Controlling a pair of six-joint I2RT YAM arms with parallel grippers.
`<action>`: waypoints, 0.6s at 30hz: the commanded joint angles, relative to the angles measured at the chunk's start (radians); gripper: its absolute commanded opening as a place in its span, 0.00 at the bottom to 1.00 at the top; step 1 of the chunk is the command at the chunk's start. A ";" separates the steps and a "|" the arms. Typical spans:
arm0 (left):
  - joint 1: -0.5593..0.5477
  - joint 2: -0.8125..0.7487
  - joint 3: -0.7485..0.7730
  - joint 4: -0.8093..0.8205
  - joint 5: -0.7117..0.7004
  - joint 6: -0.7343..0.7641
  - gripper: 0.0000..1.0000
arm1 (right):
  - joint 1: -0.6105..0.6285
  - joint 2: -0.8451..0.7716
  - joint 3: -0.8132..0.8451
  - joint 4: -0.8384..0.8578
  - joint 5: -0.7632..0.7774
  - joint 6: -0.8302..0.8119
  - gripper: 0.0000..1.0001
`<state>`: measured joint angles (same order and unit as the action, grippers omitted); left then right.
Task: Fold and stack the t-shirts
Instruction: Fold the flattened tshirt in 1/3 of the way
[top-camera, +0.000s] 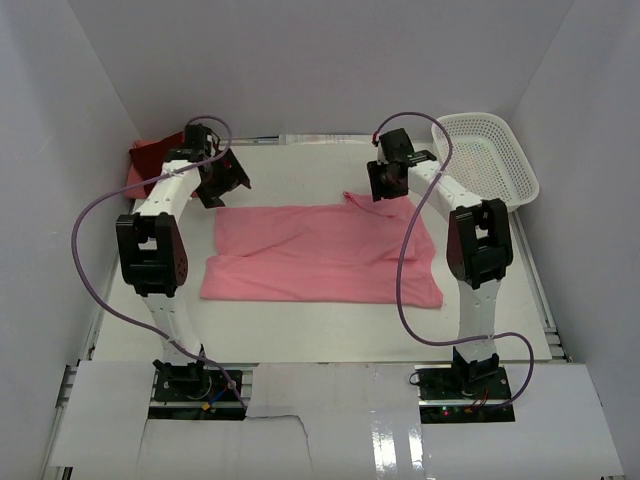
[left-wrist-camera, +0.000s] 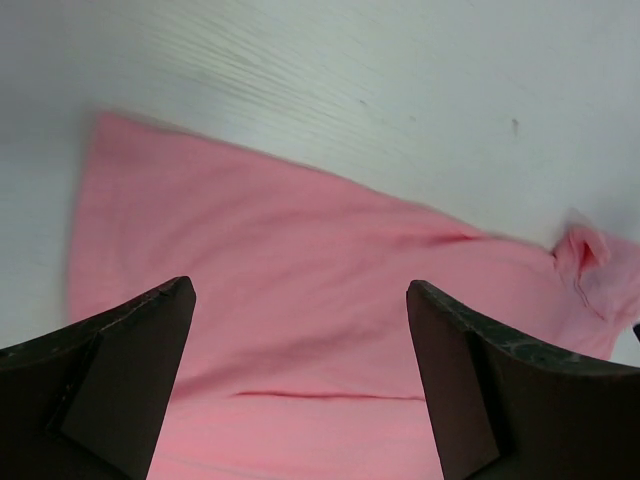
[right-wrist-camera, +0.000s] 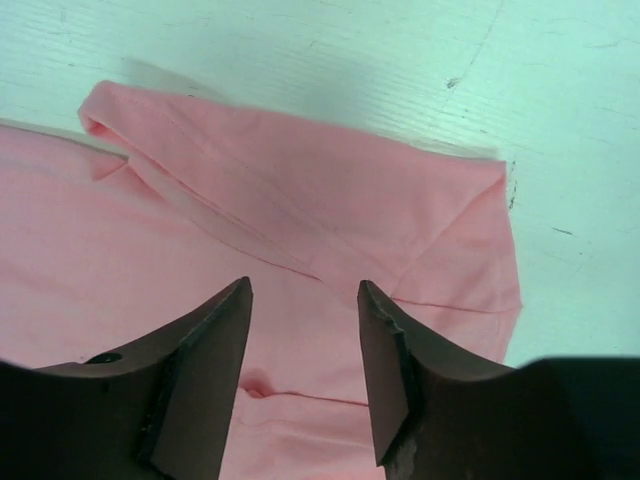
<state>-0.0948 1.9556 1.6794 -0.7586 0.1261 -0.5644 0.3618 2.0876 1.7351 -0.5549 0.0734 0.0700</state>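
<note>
A pink t-shirt (top-camera: 320, 255) lies folded flat on the middle of the white table. It fills only part of the left wrist view (left-wrist-camera: 300, 260) and of the right wrist view (right-wrist-camera: 300, 210). My left gripper (top-camera: 222, 178) hovers over the shirt's far left corner, open and empty, with its fingertips (left-wrist-camera: 150, 340) wide apart. My right gripper (top-camera: 385, 180) hovers over the far right corner, where a sleeve is folded over (right-wrist-camera: 430, 240), and it is open and empty (right-wrist-camera: 305, 295). A dark red t-shirt (top-camera: 150, 157) lies bunched at the back left, with pink cloth (top-camera: 138, 182) just under it, partly hidden by my left arm.
A white mesh basket (top-camera: 487, 158) stands at the back right, close to my right arm. White walls close in the table on the left, back and right. Purple cables loop from both arms over the table.
</note>
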 joint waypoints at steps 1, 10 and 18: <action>0.064 0.032 0.034 -0.056 0.050 0.035 0.98 | -0.020 0.012 0.043 -0.060 0.063 0.014 0.52; 0.167 0.074 0.114 -0.067 0.035 0.061 0.98 | -0.043 0.029 0.021 -0.094 0.071 0.073 0.47; 0.185 0.115 0.143 -0.071 0.044 0.063 0.98 | -0.058 0.071 0.014 -0.103 0.045 0.076 0.43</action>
<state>0.0799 2.0556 1.7916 -0.8181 0.1524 -0.5144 0.3115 2.1410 1.7401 -0.6388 0.1280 0.1307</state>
